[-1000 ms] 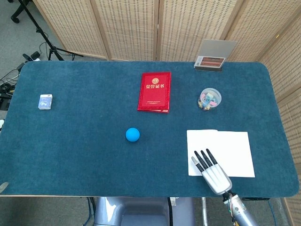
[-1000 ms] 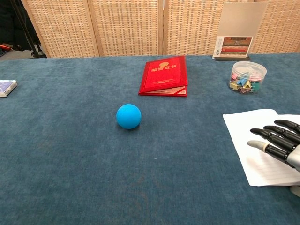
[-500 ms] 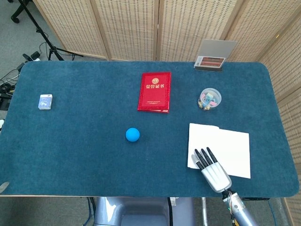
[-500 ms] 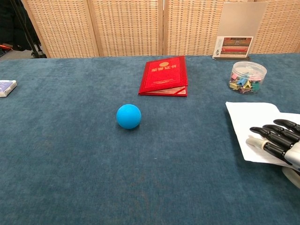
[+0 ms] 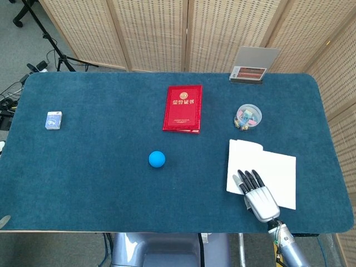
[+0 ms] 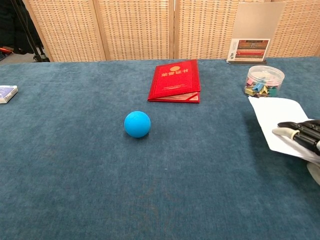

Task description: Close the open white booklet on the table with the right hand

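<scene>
The white booklet [image 5: 272,167] lies open near the table's front right corner. Its left page [image 6: 280,112] is raised off the cloth and leans to the right. My right hand [image 5: 258,197] reaches in from the front edge, its dark fingers [image 5: 249,181] lying on the page's near left corner. In the chest view the right hand [image 6: 302,135] shows at the right border, with the thumb at the lifted page's lower edge, so it holds the page up. Only the tip of my left hand shows, at the head view's left border.
A red certificate book [image 5: 183,108] lies at the table's middle back. A blue ball [image 5: 157,159] sits left of the booklet, and a clear tub of clips [image 5: 248,117] just behind it. A small card box [image 5: 53,120] is far left; a sign stand [image 5: 253,67] at the back edge.
The booklet's left page has risen off the table and its left edge has swung rightward. My right hand has moved right with it.
</scene>
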### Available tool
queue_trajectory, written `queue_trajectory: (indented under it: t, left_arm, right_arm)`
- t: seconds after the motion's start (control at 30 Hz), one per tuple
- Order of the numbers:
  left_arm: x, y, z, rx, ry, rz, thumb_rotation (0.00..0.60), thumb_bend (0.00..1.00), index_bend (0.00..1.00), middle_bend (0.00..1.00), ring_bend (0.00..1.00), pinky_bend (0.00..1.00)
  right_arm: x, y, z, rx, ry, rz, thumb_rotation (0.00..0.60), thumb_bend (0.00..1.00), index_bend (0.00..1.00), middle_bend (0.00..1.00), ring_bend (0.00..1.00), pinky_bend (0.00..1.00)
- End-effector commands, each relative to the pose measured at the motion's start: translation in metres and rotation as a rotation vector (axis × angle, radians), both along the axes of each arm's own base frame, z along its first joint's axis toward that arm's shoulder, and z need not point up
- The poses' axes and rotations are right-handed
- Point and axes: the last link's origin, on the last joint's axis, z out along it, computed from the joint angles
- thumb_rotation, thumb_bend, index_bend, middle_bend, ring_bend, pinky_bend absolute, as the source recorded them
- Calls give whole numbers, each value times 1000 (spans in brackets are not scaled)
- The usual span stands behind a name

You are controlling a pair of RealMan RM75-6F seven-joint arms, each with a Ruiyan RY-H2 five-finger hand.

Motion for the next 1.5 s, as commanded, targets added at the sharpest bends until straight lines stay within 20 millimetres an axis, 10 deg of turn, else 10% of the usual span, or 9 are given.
queue_trajectory:
  t: [0.03,0.5,1.13,1.5]
  left_arm:
    - [0,0,0,1,-1,-1,600,0,0,0,0,0]
    - [0,-1,1,-2,-4,-5,600,0,0,0,0,0]
    - [0,-4,3,4,-14,-10,600,0,0,0,0,0]
    - [0,-4,2,-2,-12,-12,600,0,0,0,0,0]
  right_arm:
    - [2,-9,17,8,-182,-95,600,749,0,0,0,0]
    - [-9,-32,52,63,-669,-415,600,762,0,0,0,0]
    - [-33,-42,75,8,-751,-673,600,716,0,0,0,0]
    - [-62,-59,103,-60,-701,-751,600,209,0,0,0,0]
